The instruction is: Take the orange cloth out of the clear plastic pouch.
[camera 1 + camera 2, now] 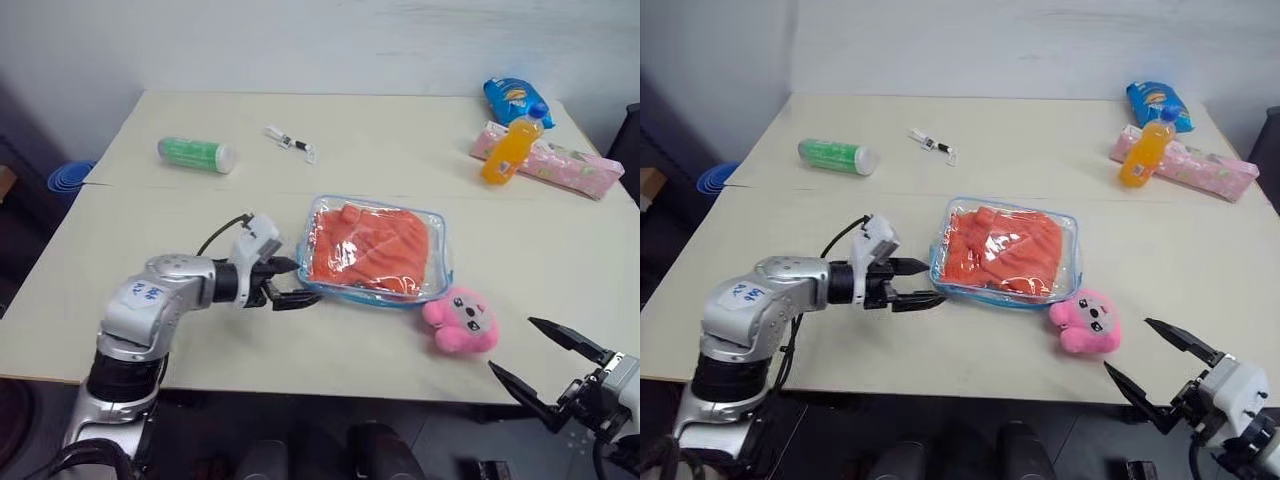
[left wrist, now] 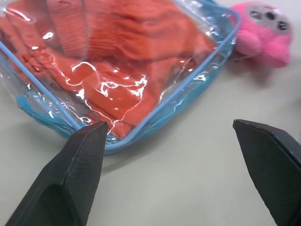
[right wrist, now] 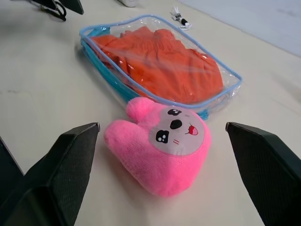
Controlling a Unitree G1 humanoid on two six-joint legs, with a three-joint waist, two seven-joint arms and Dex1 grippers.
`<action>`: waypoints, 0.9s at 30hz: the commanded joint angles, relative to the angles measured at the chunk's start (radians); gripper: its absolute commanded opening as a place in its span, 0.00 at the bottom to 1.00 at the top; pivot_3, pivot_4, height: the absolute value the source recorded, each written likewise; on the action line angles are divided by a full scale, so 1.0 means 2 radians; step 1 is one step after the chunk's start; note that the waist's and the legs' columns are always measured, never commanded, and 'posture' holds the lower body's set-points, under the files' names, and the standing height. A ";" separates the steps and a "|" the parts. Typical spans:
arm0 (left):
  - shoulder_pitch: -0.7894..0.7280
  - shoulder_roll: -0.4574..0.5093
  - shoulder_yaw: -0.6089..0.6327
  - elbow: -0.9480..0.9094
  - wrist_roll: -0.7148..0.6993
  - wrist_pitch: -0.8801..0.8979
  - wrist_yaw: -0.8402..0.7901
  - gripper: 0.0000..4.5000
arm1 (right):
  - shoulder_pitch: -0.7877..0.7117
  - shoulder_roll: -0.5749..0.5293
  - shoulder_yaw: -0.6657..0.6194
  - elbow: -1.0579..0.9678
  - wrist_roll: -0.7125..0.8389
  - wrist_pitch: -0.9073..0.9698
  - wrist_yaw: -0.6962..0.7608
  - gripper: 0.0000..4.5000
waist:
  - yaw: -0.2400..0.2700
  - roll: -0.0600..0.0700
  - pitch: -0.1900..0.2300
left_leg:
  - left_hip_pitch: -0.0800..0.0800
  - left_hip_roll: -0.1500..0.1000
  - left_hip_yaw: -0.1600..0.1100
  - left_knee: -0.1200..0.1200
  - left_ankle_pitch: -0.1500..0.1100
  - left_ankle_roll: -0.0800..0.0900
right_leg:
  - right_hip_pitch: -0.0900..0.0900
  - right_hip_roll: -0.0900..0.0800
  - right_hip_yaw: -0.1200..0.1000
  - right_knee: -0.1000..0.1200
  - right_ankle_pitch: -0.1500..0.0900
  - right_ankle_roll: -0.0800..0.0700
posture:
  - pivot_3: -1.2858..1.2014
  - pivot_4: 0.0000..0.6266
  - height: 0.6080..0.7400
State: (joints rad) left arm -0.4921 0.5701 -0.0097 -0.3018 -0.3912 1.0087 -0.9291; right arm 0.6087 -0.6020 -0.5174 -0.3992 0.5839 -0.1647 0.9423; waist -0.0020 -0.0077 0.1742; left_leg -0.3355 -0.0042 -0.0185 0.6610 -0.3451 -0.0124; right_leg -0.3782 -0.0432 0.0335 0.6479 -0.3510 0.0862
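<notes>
The clear plastic pouch with light-blue zipper edging (image 1: 375, 250) lies flat near the middle of the pale desk (image 1: 150, 220), the folded orange cloth (image 1: 365, 245) still inside it. My left fingers (image 1: 288, 283) stand spread apart at the pouch's near-left corner, gripping nothing. My right fingers (image 1: 548, 362) are also wide open and empty, above the desk near its front edge, facing the pink plush toy (image 1: 460, 322) that sits just beside the pouch.
</notes>
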 commanded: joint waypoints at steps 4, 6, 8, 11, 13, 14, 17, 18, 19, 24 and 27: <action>0.023 0.039 0.061 0.174 0.008 -0.377 -0.160 0.99 | -0.057 -0.039 0.035 -0.034 0.019 0.140 -0.059 1.00 | -0.001 0.000 0.000 | 0.000 0.000 0.000 -0.001 0.000 0.000 | 0.000 0.000 0.000 -0.002 -0.001 -0.001 | 0.52 0.24 1.00; 0.027 0.062 0.064 0.204 -0.010 -0.394 -0.211 0.99 | -0.087 -0.054 0.045 -0.021 0.017 0.195 -0.086 1.00 | -0.004 0.000 0.000 | 0.000 0.000 0.001 -0.001 0.000 0.000 | 0.000 0.000 0.000 -0.002 -0.001 -0.001 | 0.52 0.24 1.00; 0.033 0.072 0.062 0.202 -0.030 -0.379 -0.233 0.99 | -0.127 -0.067 0.053 0.009 0.028 0.259 -0.108 1.00 | -0.003 0.000 0.000 | -0.001 0.000 0.001 -0.002 0.000 0.001 | -0.001 -0.001 0.000 -0.002 -0.001 -0.002 | 0.52 0.24 1.00; 0.052 0.080 0.055 0.181 -0.047 -0.371 -0.256 1.00 | -0.157 -0.084 0.071 0.038 0.053 0.317 -0.077 0.96 | 0.001 0.000 0.000 | -0.001 0.000 0.000 -0.003 -0.001 0.004 | -0.001 -0.001 -0.001 -0.002 -0.001 -0.001 | 0.52 0.24 1.00; 0.060 0.079 0.054 0.171 -0.053 -0.371 -0.258 1.00 | -0.157 -0.094 0.082 0.042 0.047 0.319 -0.045 0.86 | 0.004 0.000 0.000 | -0.002 0.000 -0.001 -0.003 -0.002 0.004 | -0.002 -0.001 -0.001 -0.002 -0.001 -0.001 | 0.52 0.24 1.00; 0.063 0.078 0.055 0.164 -0.059 -0.368 -0.259 1.00 | -0.156 -0.095 0.082 0.041 0.044 0.316 -0.035 0.80 | 0.006 0.000 0.000 | -0.003 0.000 -0.001 -0.004 -0.002 0.004 | -0.003 -0.001 -0.002 -0.002 -0.001 -0.001 | 0.52 0.24 1.00; 0.071 0.075 0.057 0.145 -0.074 -0.361 -0.258 1.00 | -0.157 -0.084 0.069 0.037 0.043 0.289 -0.013 0.57 | 0.005 0.000 0.000 | -0.011 0.000 -0.001 -0.001 -0.001 0.002 | -0.011 0.000 -0.002 0.000 0.000 0.000 | 0.52 0.24 1.00; 0.078 0.072 0.057 0.133 -0.081 -0.357 -0.256 1.00 | -0.155 -0.074 0.062 0.036 0.029 0.241 0.004 0.49 | 0.004 0.000 0.000 | -0.011 0.000 -0.001 0.000 -0.001 0.002 | -0.011 0.000 -0.002 0.001 0.000 0.000 | 0.52 0.24 1.00; 0.084 0.070 0.057 0.122 -0.086 -0.352 -0.252 1.00 | -0.153 -0.066 0.057 0.035 0.014 0.201 0.014 0.43 | 0.003 0.000 0.000 | -0.011 0.000 -0.001 0.000 -0.001 0.003 | -0.011 0.000 -0.002 0.001 0.000 0.000 | 0.52 0.24 1.00; 0.108 0.063 0.052 0.097 -0.093 -0.350 -0.242 1.00 | -0.164 -0.031 0.057 0.035 -0.035 0.049 0.043 0.15 | -0.002 0.000 0.000 | -0.010 0.000 0.000 0.001 -0.002 0.004 | -0.009 0.000 0.000 0.000 0.001 0.001 | 0.52 0.24 1.00; 0.114 0.059 0.047 0.094 -0.092 -0.351 -0.236 1.00 | -0.169 -0.032 0.079 0.022 -0.056 0.009 0.057 0.15 | -0.002 0.000 0.000 | -0.008 0.000 0.000 0.001 -0.002 0.006 | -0.007 0.000 0.000 0.000 0.001 0.001 | 0.52 0.24 1.00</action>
State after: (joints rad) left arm -0.2663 0.6847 0.0857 -0.0804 -0.5542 0.3080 -1.4087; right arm 0.2763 -0.6617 -0.3630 -0.3137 0.4868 -0.0959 1.0389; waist -0.0051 -0.0084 0.1748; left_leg -0.3517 -0.0043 -0.0184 0.6637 -0.3497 -0.0011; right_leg -0.3927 -0.0441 0.0327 0.6489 -0.3495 0.0890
